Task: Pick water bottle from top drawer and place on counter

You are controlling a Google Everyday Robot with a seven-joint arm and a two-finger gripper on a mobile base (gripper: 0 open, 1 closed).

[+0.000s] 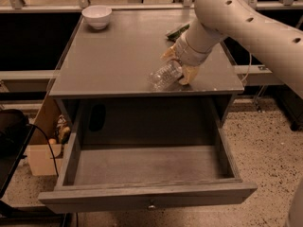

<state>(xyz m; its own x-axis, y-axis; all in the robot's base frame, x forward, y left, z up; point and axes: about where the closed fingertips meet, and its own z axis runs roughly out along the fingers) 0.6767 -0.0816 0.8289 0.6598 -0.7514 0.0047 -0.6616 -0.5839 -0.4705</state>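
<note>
The water bottle (161, 77) is clear and ribbed and lies tilted on the counter (118, 56) near its front right edge. Its cap end is hidden between my fingers. My gripper (178, 65) reaches down from the white arm at the upper right. Its tan fingers (188, 74) are part open on either side of the bottle's upper part. The top drawer (142, 198) is pulled fully open below the counter. It holds nothing, and its small metal knob (151, 205) is at the front centre.
A white bowl (97, 16) stands at the counter's back left. A green object (177, 30) lies at the back right, partly behind my arm. A cardboard box (40, 157) is on the floor to the left, and a dark bag with a cable (12, 134) is on a black stand there.
</note>
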